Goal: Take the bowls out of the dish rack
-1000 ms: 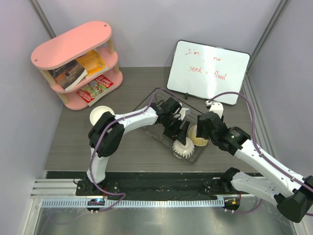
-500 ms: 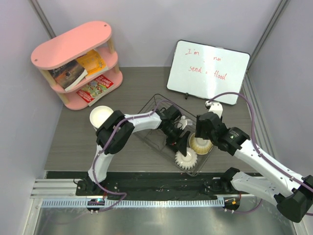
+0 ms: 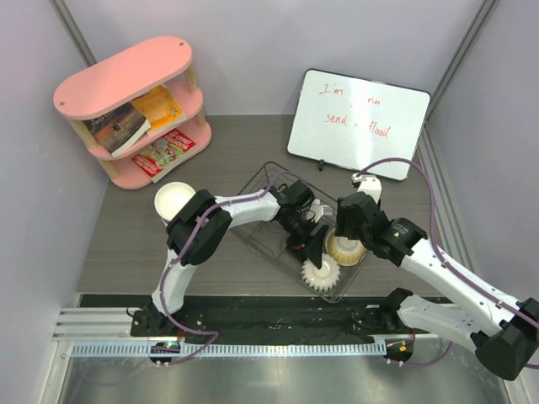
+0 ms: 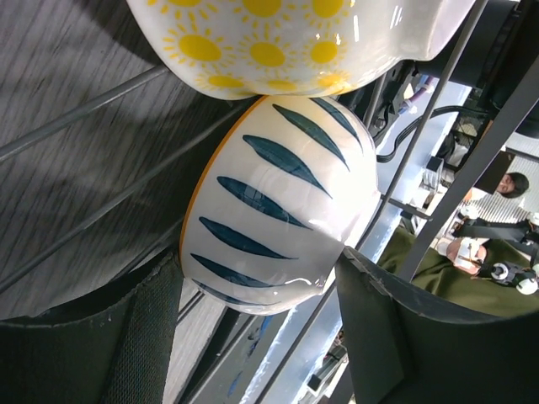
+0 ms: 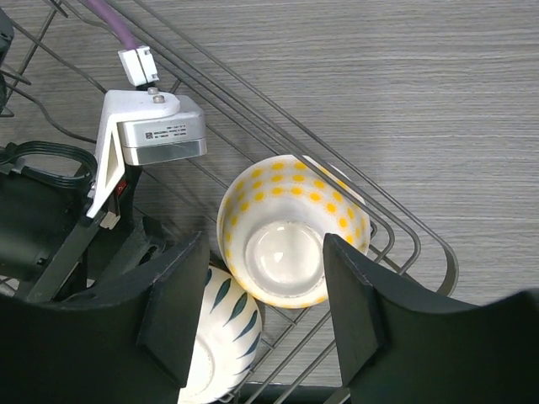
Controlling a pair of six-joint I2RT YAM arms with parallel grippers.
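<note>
My left jaws flank the blue-striped bowl (image 4: 269,210) inside the dish rack (image 3: 263,231), grip I cannot tell; the yellow-dotted bowl (image 5: 290,231) touches it, wires crowding; my right jaws hang released above that one.

Top view high, facing down on whole scene; both wrist views close, sharing yellow-dotted bowl (image 4: 269,42) (image 5: 290,227).

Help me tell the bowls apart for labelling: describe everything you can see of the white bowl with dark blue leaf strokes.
The blue-leaf bowl looks like glossy glazed ceramic: white, with dark blue leaf-shaped strokes fanning over its outer wall and a thin orange line at the rim. It stands upside down inside the dish rack, at its near corner, against the yellow-patterned bowl. The left gripper straddles it, jaws apart; whether the fingers touch it is unclear.
</note>
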